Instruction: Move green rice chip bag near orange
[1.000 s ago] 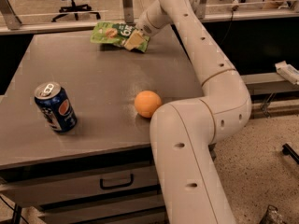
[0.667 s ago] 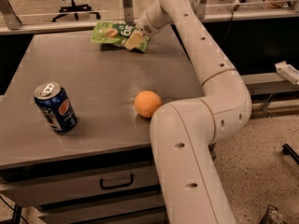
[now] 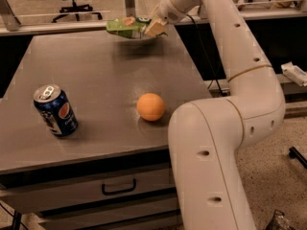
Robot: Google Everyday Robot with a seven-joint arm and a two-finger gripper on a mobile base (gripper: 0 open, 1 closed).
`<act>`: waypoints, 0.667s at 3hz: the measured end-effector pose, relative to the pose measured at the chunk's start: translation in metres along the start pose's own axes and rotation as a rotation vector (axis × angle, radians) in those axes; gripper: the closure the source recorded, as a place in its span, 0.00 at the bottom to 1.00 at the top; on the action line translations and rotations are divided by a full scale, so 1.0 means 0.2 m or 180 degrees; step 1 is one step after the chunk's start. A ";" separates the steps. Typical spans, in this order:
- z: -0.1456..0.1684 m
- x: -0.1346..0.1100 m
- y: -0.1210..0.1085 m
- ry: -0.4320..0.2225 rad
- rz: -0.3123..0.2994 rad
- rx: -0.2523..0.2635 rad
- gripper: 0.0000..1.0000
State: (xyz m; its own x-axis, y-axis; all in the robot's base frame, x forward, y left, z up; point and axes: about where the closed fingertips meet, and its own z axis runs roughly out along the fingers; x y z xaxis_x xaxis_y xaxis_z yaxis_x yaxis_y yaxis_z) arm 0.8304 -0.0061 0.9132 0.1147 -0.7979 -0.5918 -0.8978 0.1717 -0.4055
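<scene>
a blue and silver metal pepsi can (image 3: 55,111) is standing upright toward the nine o'clock side of the flat grey metal table (image 3: 96,71), its pull-tab top showing. below the tabletop a drawer with a dark handle (image 3: 119,188) is facing the camera. further right, the crinkly light green rice chip bag (image 3: 125,27) is hanging roughly level just above the table's twelve o'clock edge (a soft shadow is lying beneath it). the smooth round orange (image 3: 151,107) is resting on the table at the bag's six o'clock, well apart from it. the two-finger gripper (image 3: 156,28) is sitting at the bag's three o'clock end, its fingers pinching closed on that end. the white jointed robot arm (image 3: 225,143) is rising along the table's three o'clock side.
</scene>
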 end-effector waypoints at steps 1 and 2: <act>-0.26 -0.02 0.05 0.0000 -0.0383 -0.0055 1.00; -0.40 -0.06 0.08 0.0107 -0.0682 -0.0084 1.00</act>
State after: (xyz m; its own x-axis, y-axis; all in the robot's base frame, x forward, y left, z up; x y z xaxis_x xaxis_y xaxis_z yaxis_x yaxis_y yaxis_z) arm 0.7811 -0.0412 0.9699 0.2902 -0.8334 -0.4703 -0.8654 -0.0187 -0.5008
